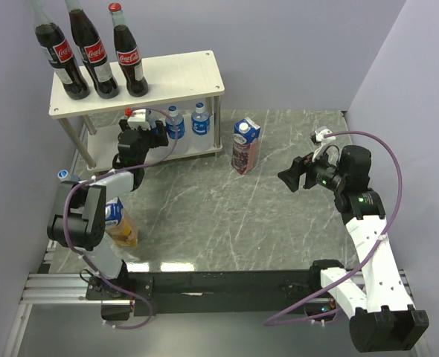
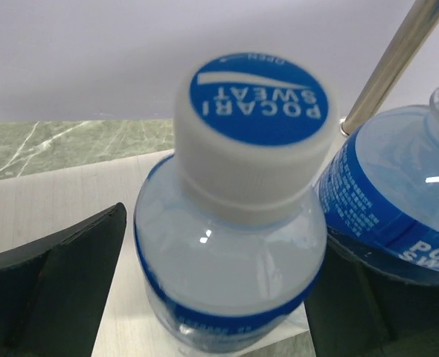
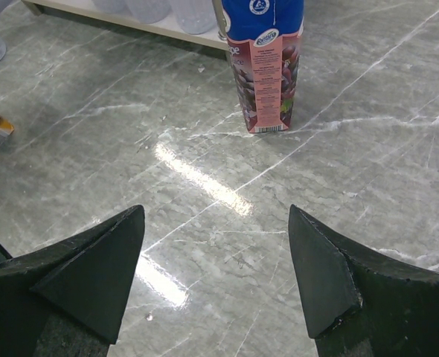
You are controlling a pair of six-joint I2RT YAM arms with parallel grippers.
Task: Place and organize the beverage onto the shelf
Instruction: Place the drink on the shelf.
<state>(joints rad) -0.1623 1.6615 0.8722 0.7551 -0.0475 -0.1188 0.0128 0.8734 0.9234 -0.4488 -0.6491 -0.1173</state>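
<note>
Left gripper [image 2: 223, 227], spread wide, straddles a Pocari Sweat bottle [image 2: 234, 208] at the edge of the shelf [image 2: 48, 201], second bottle [image 2: 398, 186] crowding right; right gripper [image 3: 215, 212] wide over worktop [image 3: 130, 126].

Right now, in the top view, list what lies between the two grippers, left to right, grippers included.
left gripper → water bottle → next water bottle → purple juice carton → right gripper

Top high, downward; wrists low, close; purple carton [image 1: 245, 147] shared top/right.
</note>
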